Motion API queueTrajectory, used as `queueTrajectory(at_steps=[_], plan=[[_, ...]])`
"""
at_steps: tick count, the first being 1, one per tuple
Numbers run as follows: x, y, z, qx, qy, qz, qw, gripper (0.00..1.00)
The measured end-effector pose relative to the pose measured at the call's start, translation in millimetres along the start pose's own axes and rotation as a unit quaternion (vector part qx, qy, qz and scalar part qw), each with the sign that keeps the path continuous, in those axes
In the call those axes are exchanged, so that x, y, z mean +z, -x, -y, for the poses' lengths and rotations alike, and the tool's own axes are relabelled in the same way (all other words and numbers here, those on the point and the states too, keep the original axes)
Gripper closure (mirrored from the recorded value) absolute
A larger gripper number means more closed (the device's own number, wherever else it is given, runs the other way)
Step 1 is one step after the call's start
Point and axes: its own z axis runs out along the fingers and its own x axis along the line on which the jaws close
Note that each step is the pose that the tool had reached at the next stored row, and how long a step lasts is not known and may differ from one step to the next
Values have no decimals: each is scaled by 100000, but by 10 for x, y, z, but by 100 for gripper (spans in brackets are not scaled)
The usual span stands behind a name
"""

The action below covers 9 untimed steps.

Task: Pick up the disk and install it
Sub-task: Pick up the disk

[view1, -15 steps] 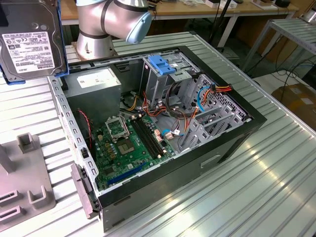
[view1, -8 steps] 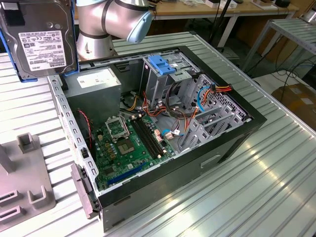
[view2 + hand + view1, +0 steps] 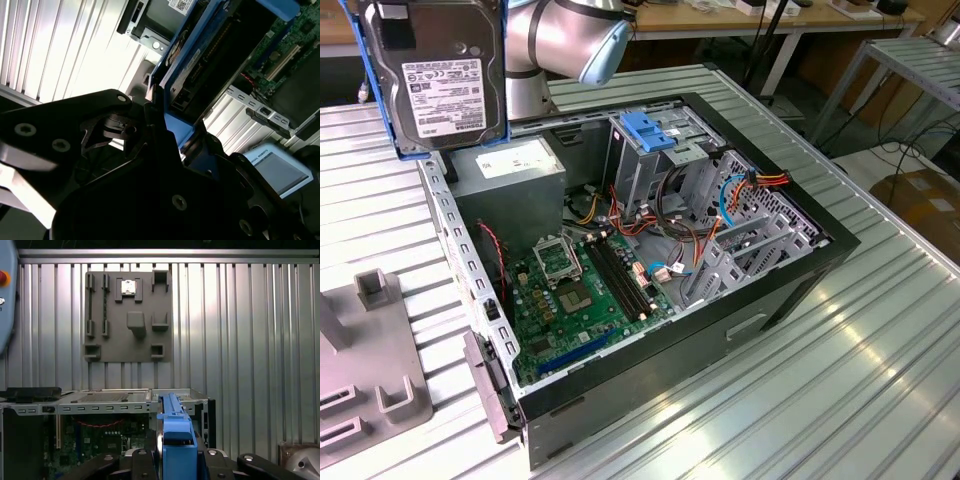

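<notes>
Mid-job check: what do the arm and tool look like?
The silver-grey tubular robot arm has rounded joints and a pale blue joint cap. The black angular tool has a faceted body dotted with small round silver screw heads, seen in both wrist views.

You have one disk (image 3: 438,80), at eleven o'clock from the one open computer case (image 3: 790,290) in the exterior view. Inside that case you can count one motherboard (image 3: 575,295), one grey power-supply box (image 3: 510,185) and one drive cage with a blue top (image 3: 655,130). One grey fixture plate (image 3: 370,390) lies at eight o'clock, one cardboard box (image 3: 920,200) at three o'clock, and one arm (image 3: 560,40) at twelve.
</notes>
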Motion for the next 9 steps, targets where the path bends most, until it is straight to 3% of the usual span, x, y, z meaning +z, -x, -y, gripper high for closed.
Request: queueTrajectory(at_steps=[3,6,9], plan=[[-2,2,93,21,-1,-1,100000,63],[-4,5,243,53,-4,-1,100000,63],[-6,8,333,69,-2,-2,100000,63]])
